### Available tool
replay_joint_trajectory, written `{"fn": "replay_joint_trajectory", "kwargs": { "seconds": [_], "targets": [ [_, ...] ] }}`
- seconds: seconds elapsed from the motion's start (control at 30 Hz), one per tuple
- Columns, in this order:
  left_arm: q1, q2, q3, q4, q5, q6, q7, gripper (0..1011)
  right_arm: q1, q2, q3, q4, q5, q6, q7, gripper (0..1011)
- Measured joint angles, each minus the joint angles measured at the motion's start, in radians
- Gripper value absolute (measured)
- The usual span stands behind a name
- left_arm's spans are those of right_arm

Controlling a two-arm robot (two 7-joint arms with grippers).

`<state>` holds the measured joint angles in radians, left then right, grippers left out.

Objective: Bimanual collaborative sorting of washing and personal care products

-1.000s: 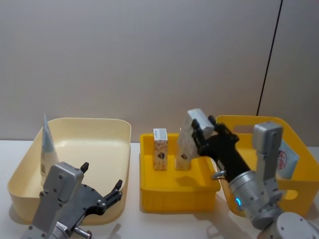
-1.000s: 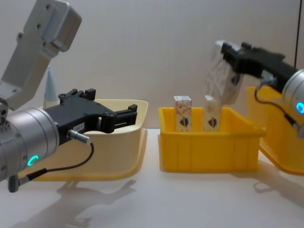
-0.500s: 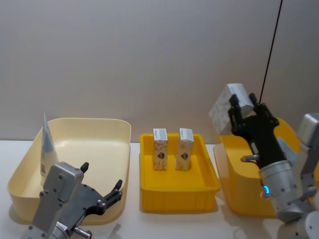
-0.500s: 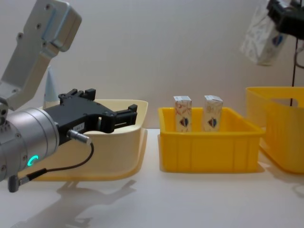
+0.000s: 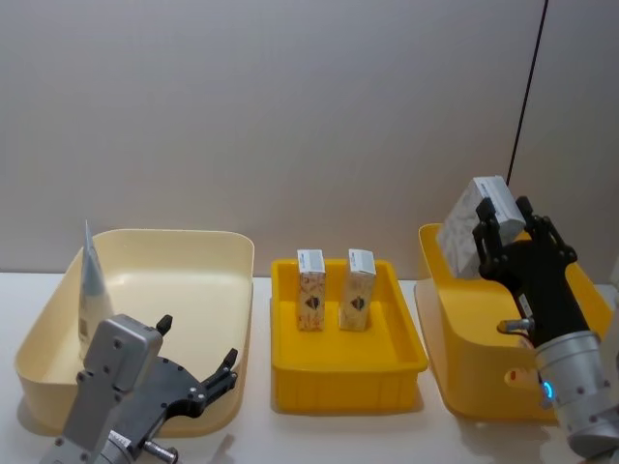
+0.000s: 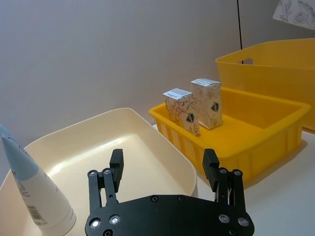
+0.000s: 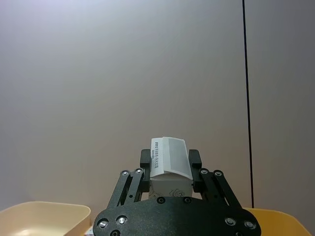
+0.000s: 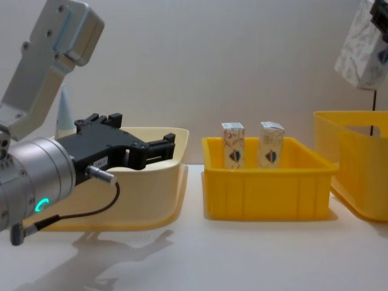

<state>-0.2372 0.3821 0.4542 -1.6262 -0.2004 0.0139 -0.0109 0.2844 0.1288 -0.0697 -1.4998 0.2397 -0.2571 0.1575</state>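
While a carton (image 5: pixel 471 228) is clamped in the right gripper (image 5: pixel 505 237) above the tall yellow bin (image 5: pixel 484 358), two cartons (image 5: pixel 334 289) are left standing in the middle bin (image 5: pixel 343 372) beside it; the left gripper (image 5: pixel 224 372) is held wide open, empty.

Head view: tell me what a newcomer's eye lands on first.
The right gripper, raised above the deep yellow bin on the right, clamps a tilted whitish carton. Two more cartons stand upright in the shallow yellow tray at centre. The open left gripper sits by the cream bin, where a tube leans.
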Motion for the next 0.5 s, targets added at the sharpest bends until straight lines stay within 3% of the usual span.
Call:
{"fn": "replay_joint_trajectory", "kwargs": {
  "seconds": [0.5],
  "targets": [
    [0.0,0.0,0.0,0.0,0.0,0.0,0.0,1003,-0.052,0.005,0.018,-0.043,-0.092,0.046,-0.072,445]
  ]
}}
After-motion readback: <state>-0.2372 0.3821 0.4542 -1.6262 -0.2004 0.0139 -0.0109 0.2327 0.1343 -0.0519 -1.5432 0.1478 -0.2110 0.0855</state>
